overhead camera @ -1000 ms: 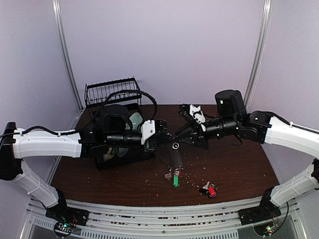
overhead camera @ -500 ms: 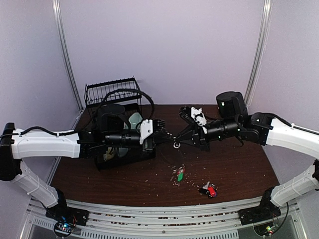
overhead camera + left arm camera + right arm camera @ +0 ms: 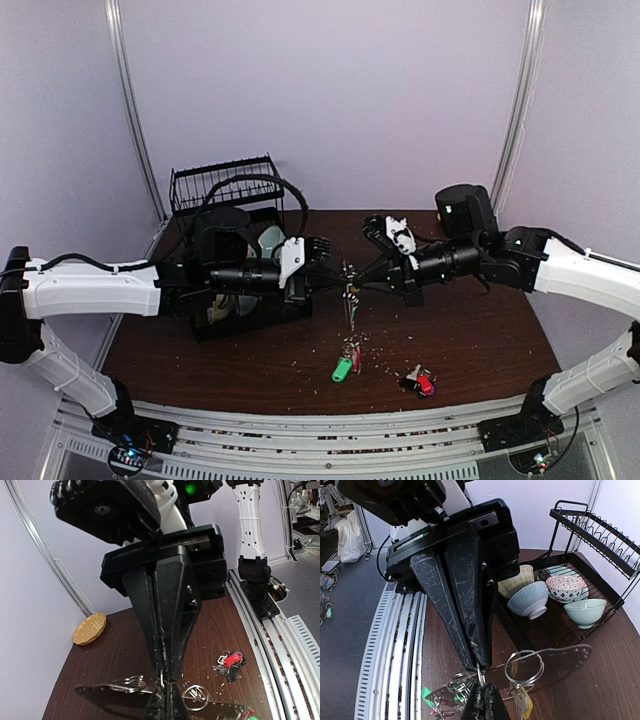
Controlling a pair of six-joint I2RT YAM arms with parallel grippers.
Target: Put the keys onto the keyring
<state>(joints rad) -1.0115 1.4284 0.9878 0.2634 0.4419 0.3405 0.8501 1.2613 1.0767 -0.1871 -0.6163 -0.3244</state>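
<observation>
Steel wire is what my two grippers meet on. The left gripper [image 3: 338,285] and right gripper [image 3: 362,287] stand tip to tip above the table [image 3: 480,330], both clenched on the keyring [image 3: 349,293]. On the right wrist view a thin strand runs straight from the right's shut tips into the left's, with no gap showing in either pair of jaws. The left wrist view shows the same pinch from the other side.

Keys [image 3: 347,355] hang directly below the jaws from that ring, with a green tag [image 3: 342,370] lowest and a red tag [image 3: 356,357] just beside it. I cannot tell whether they touch the tabletop.

A second bunch [image 3: 419,381], with red and black tags, lies on the table below the right jaws, well apart from them. Behind the left jaws sits a black rack [image 3: 225,185] holding bowls [image 3: 530,600].
</observation>
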